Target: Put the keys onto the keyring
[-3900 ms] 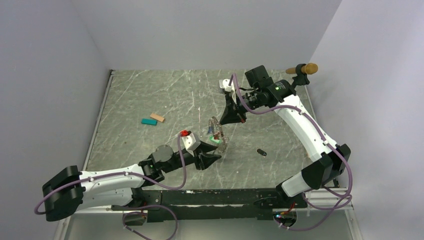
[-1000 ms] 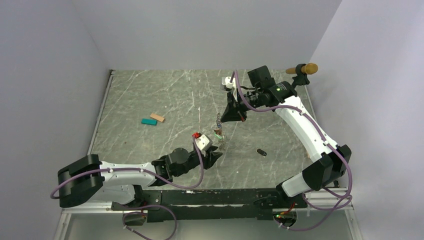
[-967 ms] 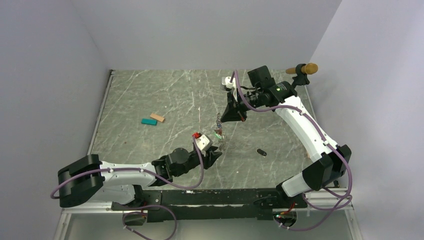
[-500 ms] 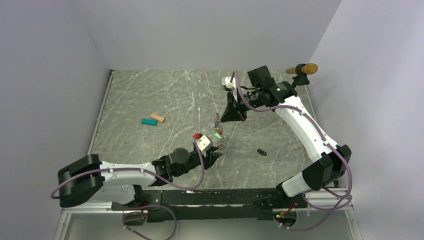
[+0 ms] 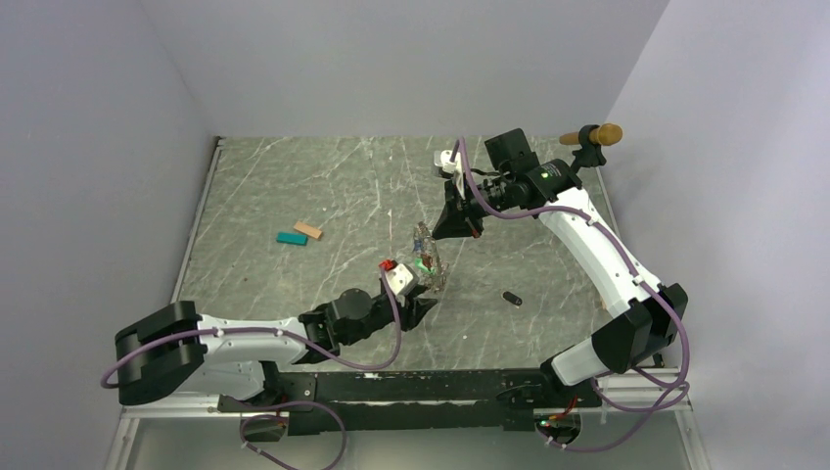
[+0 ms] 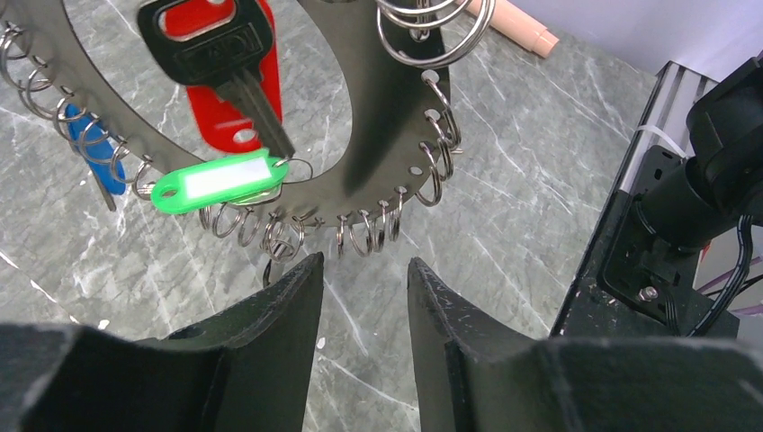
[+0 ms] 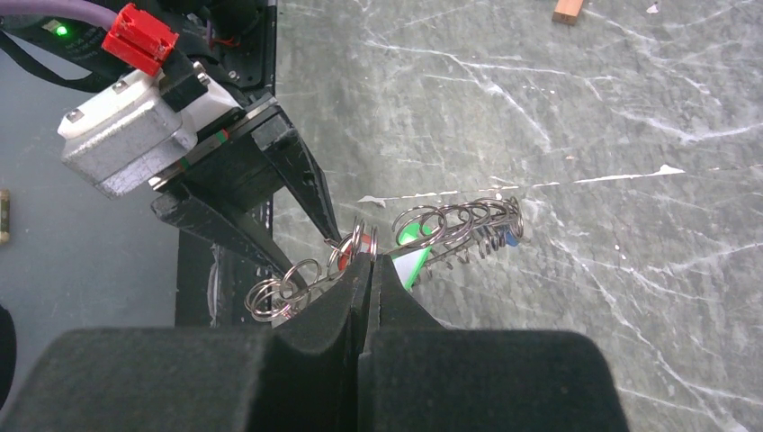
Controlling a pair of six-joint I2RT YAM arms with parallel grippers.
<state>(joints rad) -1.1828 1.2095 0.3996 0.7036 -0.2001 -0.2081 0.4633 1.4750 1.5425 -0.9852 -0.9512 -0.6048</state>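
The keyring (image 5: 427, 257) is a dark grey flat loop edged with many small split rings. It hangs above the table from my right gripper (image 5: 458, 227), which is shut on its upper edge (image 7: 369, 256). In the left wrist view the keyring (image 6: 382, 135) carries a green tag (image 6: 220, 183), a blue key (image 6: 94, 166), a black key (image 6: 211, 54) and a red tag (image 6: 211, 121). My left gripper (image 5: 419, 305) is open and empty just below the ring's lower edge (image 6: 364, 263), without touching it. Its fingers (image 7: 301, 175) show beside the ring in the right wrist view.
A small dark item (image 5: 511, 297) lies on the table right of the ring. A teal block (image 5: 292, 238) and a tan block (image 5: 308, 231) lie at the left. A black stand with a tan rod (image 5: 590, 135) is at the back right.
The hanging keyring has turned from edge-on to show more of its face. Both arms have hardly moved in the last second. Since 3.9 s ago the left gripper moved down and slightly right, under the ring.
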